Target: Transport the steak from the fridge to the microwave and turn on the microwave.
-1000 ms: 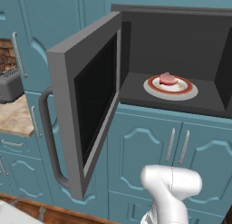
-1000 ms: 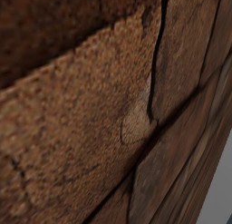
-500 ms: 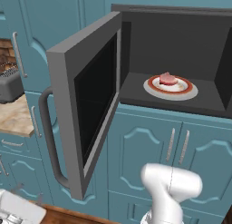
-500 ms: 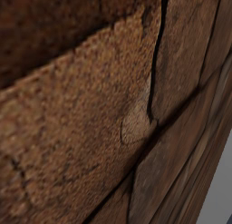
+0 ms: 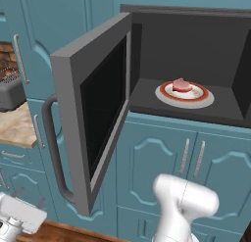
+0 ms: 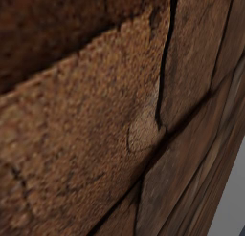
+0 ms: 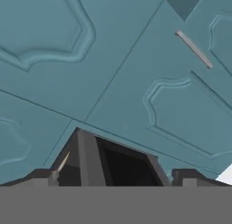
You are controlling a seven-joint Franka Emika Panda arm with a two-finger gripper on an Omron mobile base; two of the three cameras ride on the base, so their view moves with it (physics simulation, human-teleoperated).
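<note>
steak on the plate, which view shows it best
The left base view: the steak lies in plain sight on the round plate inside the open microwave. The right base view faces brown brick; the hand view looks at teal cupboard doors and the microwave door's edge.

Steak [image 5: 182, 85] on plate [image 5: 208, 98] in microwave [image 5: 191, 40]

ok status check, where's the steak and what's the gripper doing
Gripper open, empty, facing teal cupboard doors. Steak on plate inside microwave. Microwave door wide open, not yet shut.
</note>
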